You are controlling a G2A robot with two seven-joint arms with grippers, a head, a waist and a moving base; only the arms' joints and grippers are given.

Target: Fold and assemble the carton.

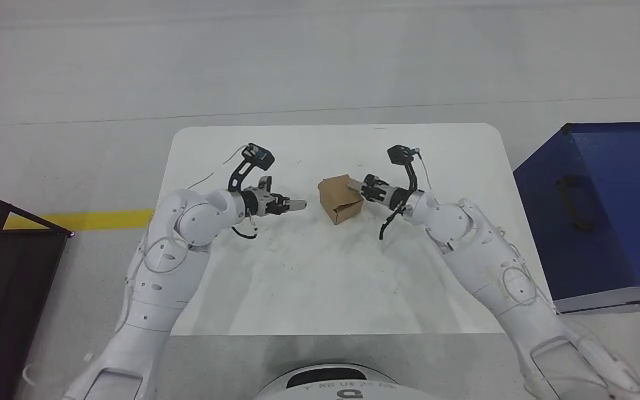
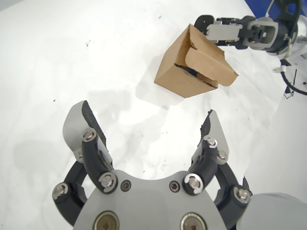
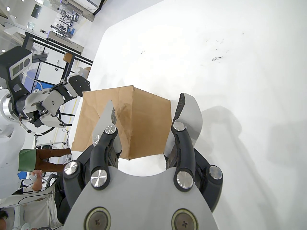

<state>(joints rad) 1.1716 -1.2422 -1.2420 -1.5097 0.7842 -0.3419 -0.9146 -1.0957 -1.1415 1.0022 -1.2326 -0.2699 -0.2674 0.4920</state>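
A small brown carton (image 1: 340, 198) sits tilted near the middle of the white table (image 1: 300, 290), one corner raised above its shadow. In the left wrist view the carton (image 2: 189, 72) has a rounded flap (image 2: 211, 65) sticking out, half tucked over a dark gap. My right gripper (image 1: 366, 188) is at the carton's right side. In the right wrist view its fingers (image 3: 146, 100) straddle the carton (image 3: 144, 132) and hold it. My left gripper (image 1: 302, 205) hovers a short way left of the carton, open and empty (image 2: 147, 111). The right gripper (image 2: 203, 25) shows behind the carton's top edge.
A blue bin (image 1: 590, 210) stands off the table's right edge. A dark frame (image 1: 25, 260) stands on the floor at the left. The table has bare white surface in front of and behind the carton.
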